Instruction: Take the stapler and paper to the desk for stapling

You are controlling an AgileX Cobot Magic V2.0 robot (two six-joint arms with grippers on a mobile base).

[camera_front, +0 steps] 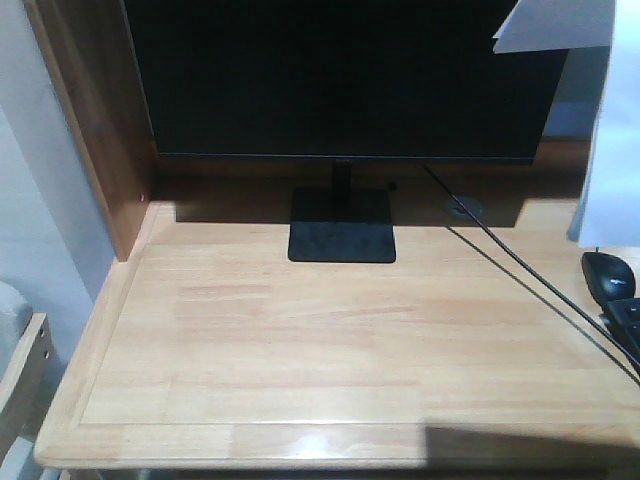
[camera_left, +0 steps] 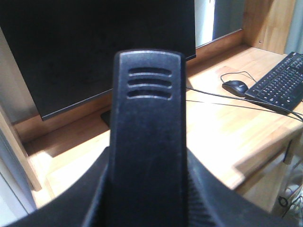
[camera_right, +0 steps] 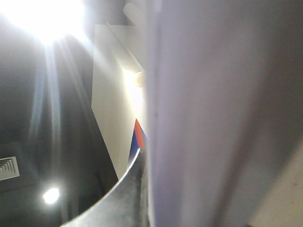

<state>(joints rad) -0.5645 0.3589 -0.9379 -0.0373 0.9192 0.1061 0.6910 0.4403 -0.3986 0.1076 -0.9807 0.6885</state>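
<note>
A black stapler (camera_left: 147,132) with three grooves near its end fills the middle of the left wrist view, standing up between the dark fingers (camera_left: 90,198) of my left gripper (camera_left: 147,194), which is shut on it above the desk (camera_left: 222,127). The white paper (camera_right: 213,118) hangs right in front of the right wrist camera. My right gripper (camera_right: 144,189) is shut on it, with one grey finger (camera_right: 118,203) pressed against the sheet. In the front view the paper (camera_front: 610,140) dangles at the top right over the desk (camera_front: 330,340); neither gripper shows there.
A large black monitor (camera_front: 340,80) on a square foot (camera_front: 342,226) stands at the back of the desk. A black mouse (camera_front: 608,272) and keyboard (camera_front: 628,325) lie at the right edge, with cables (camera_front: 520,275) running across. A dark-brown side panel (camera_front: 95,120) bounds the left.
</note>
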